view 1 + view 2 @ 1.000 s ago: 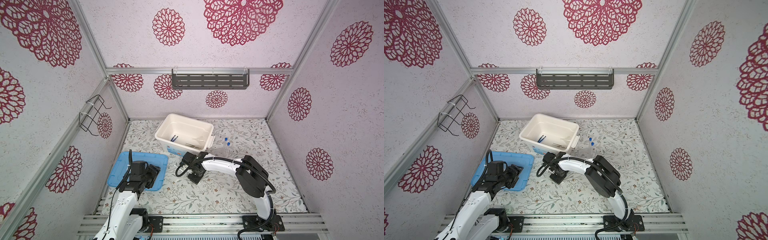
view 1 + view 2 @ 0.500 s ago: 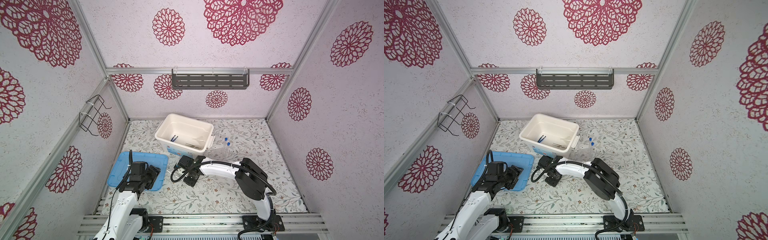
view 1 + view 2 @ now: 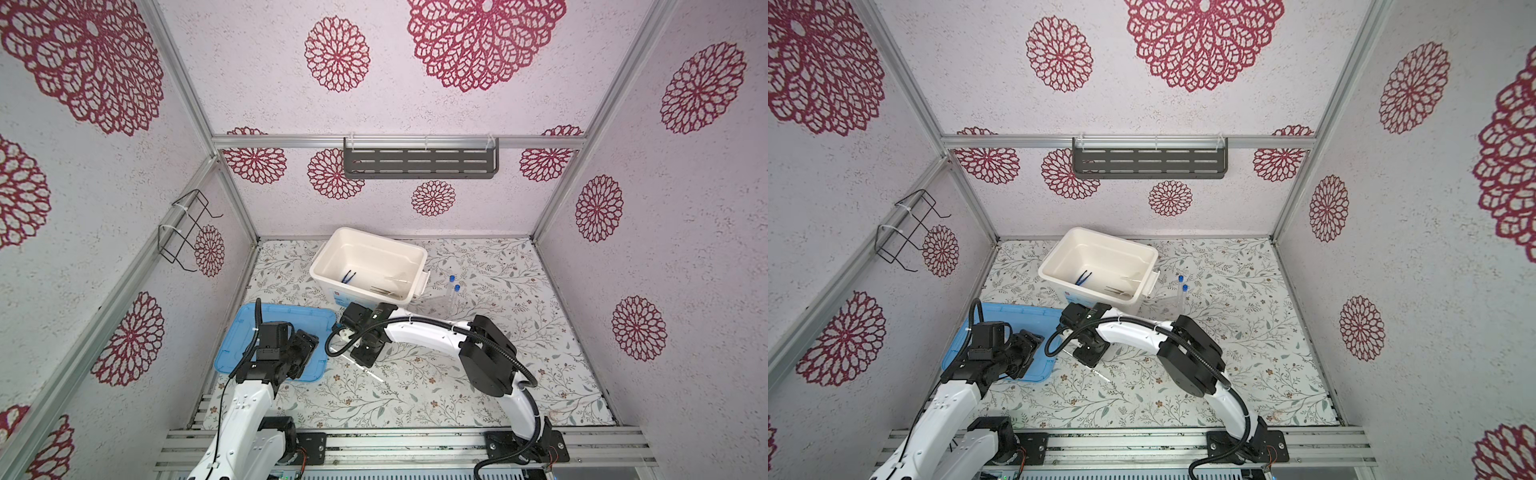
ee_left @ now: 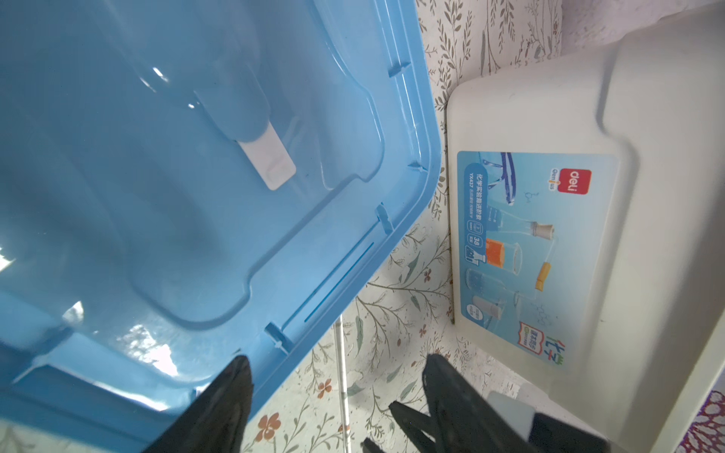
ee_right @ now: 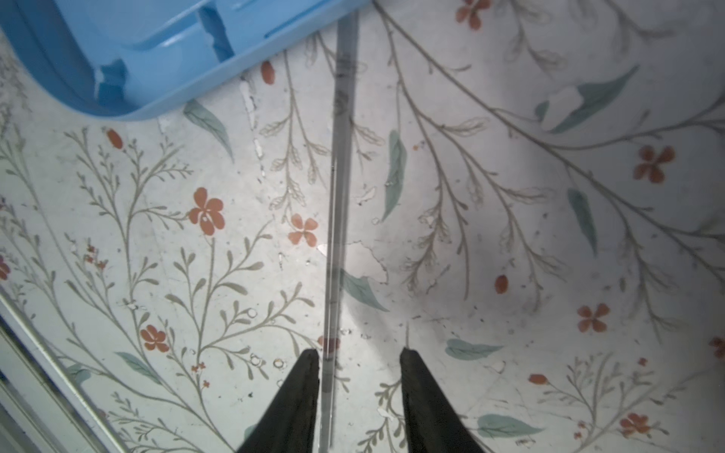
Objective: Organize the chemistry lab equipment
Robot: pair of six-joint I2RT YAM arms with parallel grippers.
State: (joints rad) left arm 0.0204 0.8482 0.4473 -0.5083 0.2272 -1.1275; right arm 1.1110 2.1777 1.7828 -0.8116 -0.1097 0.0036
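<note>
1. Fingers (image 5: 298, 396) of the right gripper (image 5: 359, 355) stand partly apart. The rod (image 5: 339, 176) runs between them, close by one finger, unclamped and seemingly flat on the table (image 5: 529, 243).
2. The left gripper (image 4: 336, 357) is spread wide and holds nothing, hanging over the edge of the lid (image 4: 157, 196).
3. In both top views the lid lies just left of the rod, and the box (image 3: 365, 253) stands behind them.
4. Blue tweezers (image 3: 348, 276) and grey tweezers (image 3: 384, 290) lie inside the box.
5. Two blue-capped tubes (image 3: 452, 293) stand on the table just right of the box.
</note>
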